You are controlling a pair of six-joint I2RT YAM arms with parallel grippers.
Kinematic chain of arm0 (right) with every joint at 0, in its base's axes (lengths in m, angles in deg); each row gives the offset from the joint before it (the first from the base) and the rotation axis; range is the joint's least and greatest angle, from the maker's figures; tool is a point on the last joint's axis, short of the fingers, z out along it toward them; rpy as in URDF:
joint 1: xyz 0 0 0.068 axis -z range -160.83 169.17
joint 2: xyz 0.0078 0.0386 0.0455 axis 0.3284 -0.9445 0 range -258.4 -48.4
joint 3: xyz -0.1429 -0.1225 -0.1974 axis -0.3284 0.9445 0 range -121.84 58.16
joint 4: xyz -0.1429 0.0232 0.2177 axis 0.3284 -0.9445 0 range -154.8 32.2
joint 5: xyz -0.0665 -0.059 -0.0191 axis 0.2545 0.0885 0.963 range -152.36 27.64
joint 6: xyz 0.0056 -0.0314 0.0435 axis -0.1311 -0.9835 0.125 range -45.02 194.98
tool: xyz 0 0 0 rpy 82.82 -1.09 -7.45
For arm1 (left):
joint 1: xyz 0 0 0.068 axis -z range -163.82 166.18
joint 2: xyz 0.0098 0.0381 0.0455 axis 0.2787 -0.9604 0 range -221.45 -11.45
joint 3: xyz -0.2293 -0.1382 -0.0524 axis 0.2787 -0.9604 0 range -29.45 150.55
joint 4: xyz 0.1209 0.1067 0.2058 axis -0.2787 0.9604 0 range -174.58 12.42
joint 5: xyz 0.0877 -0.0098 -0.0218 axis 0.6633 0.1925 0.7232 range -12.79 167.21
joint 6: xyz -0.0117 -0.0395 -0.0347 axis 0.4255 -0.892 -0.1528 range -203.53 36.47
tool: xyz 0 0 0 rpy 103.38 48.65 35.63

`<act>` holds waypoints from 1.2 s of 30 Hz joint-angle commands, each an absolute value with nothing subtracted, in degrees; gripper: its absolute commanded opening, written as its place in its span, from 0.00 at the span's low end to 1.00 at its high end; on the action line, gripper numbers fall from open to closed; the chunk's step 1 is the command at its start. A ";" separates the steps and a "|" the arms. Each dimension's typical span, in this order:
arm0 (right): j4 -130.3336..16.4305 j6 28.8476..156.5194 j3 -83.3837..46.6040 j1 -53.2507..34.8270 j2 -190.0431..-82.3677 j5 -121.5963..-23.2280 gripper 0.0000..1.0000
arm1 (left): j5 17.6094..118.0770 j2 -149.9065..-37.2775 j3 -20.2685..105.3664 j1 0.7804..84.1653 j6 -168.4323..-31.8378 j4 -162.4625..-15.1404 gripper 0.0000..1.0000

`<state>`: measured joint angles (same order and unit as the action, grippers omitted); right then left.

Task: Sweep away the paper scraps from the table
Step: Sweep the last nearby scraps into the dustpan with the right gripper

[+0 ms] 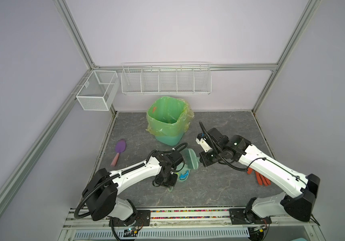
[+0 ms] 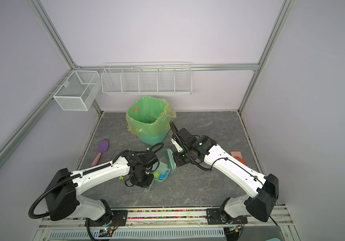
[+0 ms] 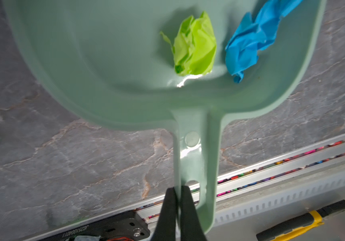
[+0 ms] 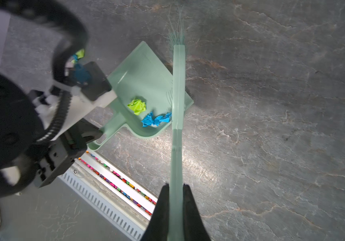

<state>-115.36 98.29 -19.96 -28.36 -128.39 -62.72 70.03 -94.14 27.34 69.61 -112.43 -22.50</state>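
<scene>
**Paper scraps (image 3: 194, 46): featherweight, sweep them, don't pinch**

Lime and blue crumples lie in the mint dustpan (image 3: 104, 62) near the table (image 1: 209, 187) front edge; one stray scrap (image 2: 121, 178) lies just beside it. Soft, likely to scatter. The left gripper (image 3: 178, 194) is clamped on the dustpan handle, the right gripper (image 4: 175, 187) on the brush (image 4: 177, 83) handle.

Crumpled lime and blue paper scraps (image 3: 194, 46) in dustpan (image 3: 104, 62), 1 lime scrap (image 2: 121, 178) on marbled table (image 1: 209, 187)

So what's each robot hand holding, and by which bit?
Left gripper: the pale green plastic dustpan, by its handle's end. Right gripper: the pale green bristle brush, by its handle.
</scene>
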 commanded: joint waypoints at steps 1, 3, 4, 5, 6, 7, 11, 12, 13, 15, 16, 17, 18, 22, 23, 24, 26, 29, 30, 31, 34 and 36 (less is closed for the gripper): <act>-110.48 103.23 -17.42 -27.35 -125.61 -60.76 0.07 | 75.14 -92.12 29.35 70.15 -112.05 -21.09 0.00; -107.79 104.84 -15.90 -26.84 -124.41 -61.54 0.07 | 75.61 -91.81 29.19 70.16 -112.40 -21.57 0.00; -106.77 105.65 -15.31 -26.47 -123.81 -61.60 0.07 | 75.57 -91.50 29.09 70.14 -112.66 -22.05 0.00; -105.76 106.15 -14.70 -26.36 -123.09 -61.54 0.07 | 75.39 -91.26 28.89 70.21 -112.99 -22.61 0.00; -105.02 106.49 -14.36 -26.11 -122.58 -61.54 0.07 | 75.12 -90.79 28.46 70.44 -113.21 -23.13 0.00; -104.35 106.96 -14.04 -25.84 -122.03 -61.63 0.07 | 74.58 -90.07 27.67 70.70 -113.52 -24.01 0.00; -103.17 108.63 -13.65 -24.87 -120.42 -61.39 0.07 | 74.18 -88.26 26.55 70.85 -114.29 -25.08 0.00; -103.09 108.86 -13.48 -24.56 -120.09 -61.15 0.07 | 74.51 -88.22 27.10 70.85 -114.27 -24.60 0.00; -103.00 109.16 -13.13 -24.22 -119.82 -60.85 0.07 | 74.96 -88.22 28.05 70.87 -114.28 -23.97 0.00; -102.93 109.66 -12.45 -23.19 -119.36 -60.69 0.07 | 75.40 -88.27 29.75 70.94 -114.09 -22.97 0.00; -102.74 109.98 -11.89 -22.72 -119.05 -60.58 0.07 | 75.58 -88.29 30.71 70.94 -113.88 -22.46 0.00; -102.47 110.20 -11.30 -22.18 -118.62 -60.62 0.07 | 75.88 -88.34 31.58 70.94 -113.72 -21.97 0.00; -102.02 110.31 -10.75 -21.85 -118.33 -60.88 0.07 | 76.19 -88.34 32.28 70.94 -113.68 -21.55 0.00; -100.95 110.79 -9.19 -20.22 -116.71 -61.20 0.07 | 77.18 -88.41 34.85 70.94 -113.37 -20.51 0.00; -100.95 110.71 -9.01 -19.89 -116.53 -60.90 0.07 | 77.35 -88.55 35.66 70.94 -113.16 -20.38 0.00; -101.15 110.75 -8.96 -19.55 -116.28 -60.60 0.07 | 77.51 -88.82 36.56 70.94 -113.04 -20.25 0.00; -101.74 110.71 -8.82 -18.87 -115.76 -59.82 0.07 | 77.89 -89.66 38.82 70.94 -112.62 -19.52 0.00; -101.83 110.60 -8.31 -17.49 -114.84 -59.85 0.07 | 78.13 -90.77 41.60 70.94 -112.03 -18.11 0.00; -101.83 110.36 -8.15 -17.14 -114.60 -60.02 0.07 | 78.20 -91.02 42.22 70.94 -111.90 -17.73 0.00; -102.13 110.23 -7.98 -16.60 -114.30 -60.07 0.07 | 78.50 -91.19 42.91 70.94 -111.73 -17.20 0.00; -101.94 109.83 -6.66 -15.18 -113.09 -60.20 0.07 | 79.50 -91.86 45.44 70.94 -111.40 -15.50 0.00; -101.39 109.82 -5.59 -14.12 -112.48 -60.62 0.07 | 80.14 -92.25 47.39 70.94 -111.18 -14.27 0.00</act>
